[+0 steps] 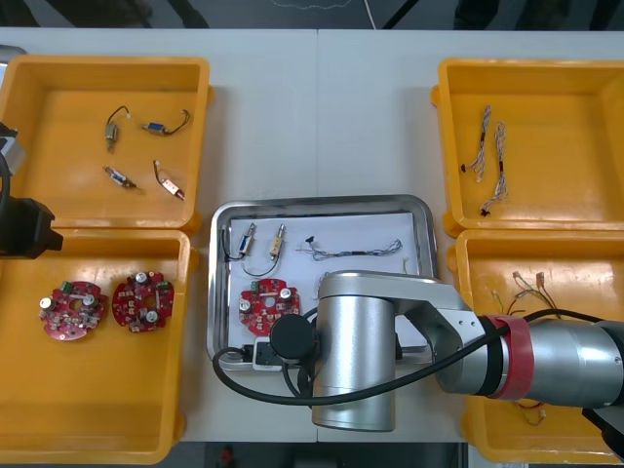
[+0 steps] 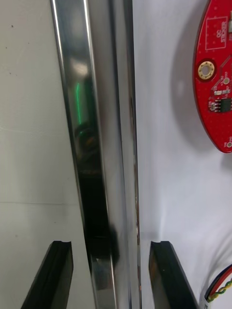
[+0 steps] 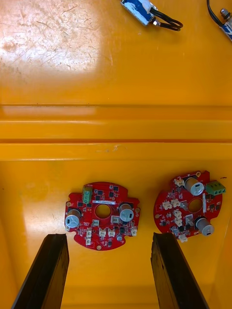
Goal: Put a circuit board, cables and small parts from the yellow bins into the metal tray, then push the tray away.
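The metal tray (image 1: 419, 210), white inside, holds a red circuit board (image 1: 268, 302), two small metal parts (image 1: 263, 239) with black leads and a twisted blue and white cable (image 1: 356, 251). My right gripper (image 1: 255, 354) is at the tray's near edge. In the right wrist view its open fingers (image 2: 108, 277) straddle the tray's shiny rim (image 2: 104, 145), one outside on the table and one inside. The board (image 2: 217, 82) and a red and yellow cable (image 2: 220, 289) lie inside. My left gripper (image 3: 108, 270) hangs open over two boards (image 3: 102, 215) in the near left bin.
The far left yellow bin (image 1: 200, 97) has several small metal parts. Two boards (image 1: 112, 304) lie in the near left bin. The far right bin (image 1: 444, 107) holds blue and white cables; the near right bin (image 1: 463, 253) holds red and yellow cables. The left arm (image 1: 24, 226) is at the left edge.
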